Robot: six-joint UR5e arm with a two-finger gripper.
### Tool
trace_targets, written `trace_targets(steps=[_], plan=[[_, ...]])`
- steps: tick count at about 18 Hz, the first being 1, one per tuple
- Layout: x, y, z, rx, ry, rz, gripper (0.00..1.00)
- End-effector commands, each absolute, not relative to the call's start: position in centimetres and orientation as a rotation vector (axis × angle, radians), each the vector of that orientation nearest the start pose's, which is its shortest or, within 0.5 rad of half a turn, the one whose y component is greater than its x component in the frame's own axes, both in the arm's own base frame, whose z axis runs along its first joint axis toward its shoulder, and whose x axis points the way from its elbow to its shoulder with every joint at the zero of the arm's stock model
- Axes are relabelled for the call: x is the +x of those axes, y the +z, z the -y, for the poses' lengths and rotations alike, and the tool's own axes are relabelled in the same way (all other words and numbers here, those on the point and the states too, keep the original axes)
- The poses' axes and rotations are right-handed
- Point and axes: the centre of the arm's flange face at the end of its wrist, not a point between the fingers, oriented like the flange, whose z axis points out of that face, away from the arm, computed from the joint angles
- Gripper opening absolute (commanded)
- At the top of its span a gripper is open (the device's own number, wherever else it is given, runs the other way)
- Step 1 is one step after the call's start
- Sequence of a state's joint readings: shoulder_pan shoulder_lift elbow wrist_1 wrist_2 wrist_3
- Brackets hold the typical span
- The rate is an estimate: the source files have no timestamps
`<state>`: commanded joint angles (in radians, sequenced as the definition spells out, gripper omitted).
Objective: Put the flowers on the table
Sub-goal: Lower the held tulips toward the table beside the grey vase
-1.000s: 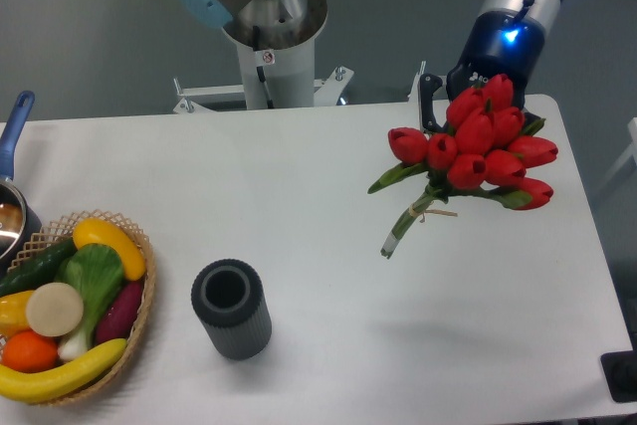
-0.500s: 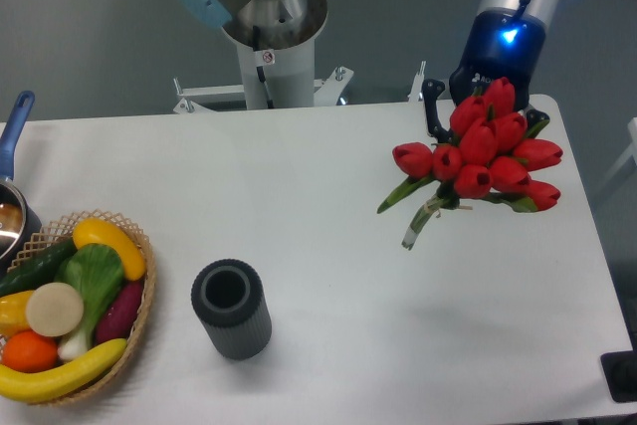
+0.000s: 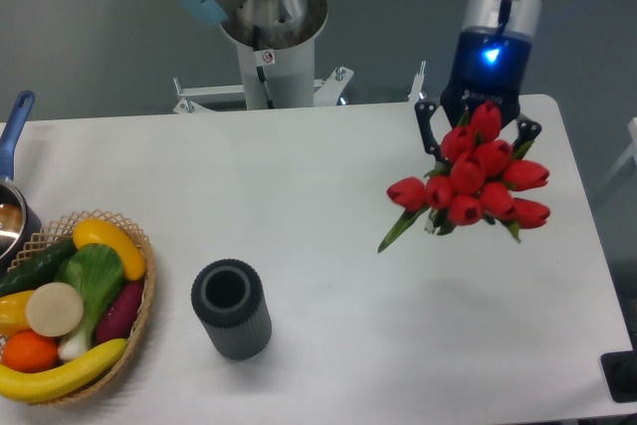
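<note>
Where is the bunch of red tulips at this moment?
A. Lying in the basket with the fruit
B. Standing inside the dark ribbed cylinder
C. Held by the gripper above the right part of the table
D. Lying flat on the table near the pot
C: the flowers hang at the gripper, over the right side of the table, far from the dark cylinder and the basket.

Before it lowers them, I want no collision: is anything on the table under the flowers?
Nothing visible. The flowers hang over bare table; the dark vase and the basket sit far to the left.

Robot lab: pedestal-mounted arm (image 3: 261, 7), white table (image 3: 328, 196).
</note>
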<state>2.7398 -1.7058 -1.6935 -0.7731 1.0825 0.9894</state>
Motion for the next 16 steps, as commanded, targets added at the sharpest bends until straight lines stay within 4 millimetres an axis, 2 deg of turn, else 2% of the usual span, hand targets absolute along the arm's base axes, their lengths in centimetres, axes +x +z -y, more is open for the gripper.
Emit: trace_targets(steps=[5,8,11,16], plan=[[-43.6,41.9,-43.4,-2.670,0.405,-0.009,0.37],[-41.9,38.7,-46.0,-2.828,0.480,-0.087,0.39],[-41.0,36.3,-47.8,-2.931,0.521,-0.140,0.39],[-40.1,32.1,-49.4,-3.065,0.532,-0.222,0.39]])
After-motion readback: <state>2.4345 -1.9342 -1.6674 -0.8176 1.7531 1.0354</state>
